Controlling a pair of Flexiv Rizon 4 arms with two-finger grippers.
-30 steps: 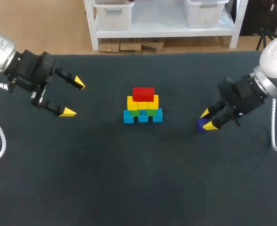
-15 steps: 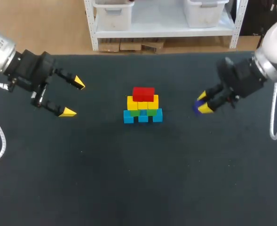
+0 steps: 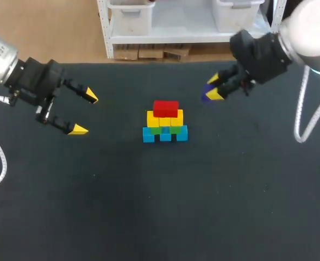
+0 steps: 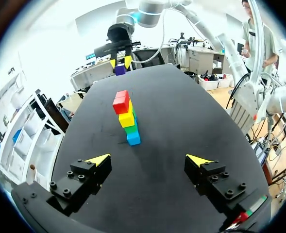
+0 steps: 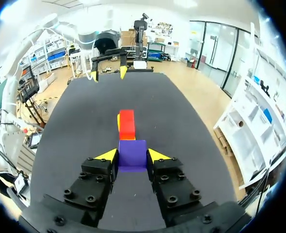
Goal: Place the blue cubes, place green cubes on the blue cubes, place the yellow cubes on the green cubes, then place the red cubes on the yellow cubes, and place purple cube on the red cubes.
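The cube stack [image 3: 165, 122] stands between the left claw [image 3: 85, 113] and the right claw [image 3: 214, 87] holding a lone cube [image 5: 132, 153].

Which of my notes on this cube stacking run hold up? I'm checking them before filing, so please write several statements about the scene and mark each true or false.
1. The right gripper is shut on the purple cube. True.
2. The red cubes top the stack, on the yellow cubes. True.
3. The purple cube rests on the red cubes. False: it is between the right gripper's fingers, apart from the stack.
4. The left gripper holds a green cube. False: it is open and holds nothing.
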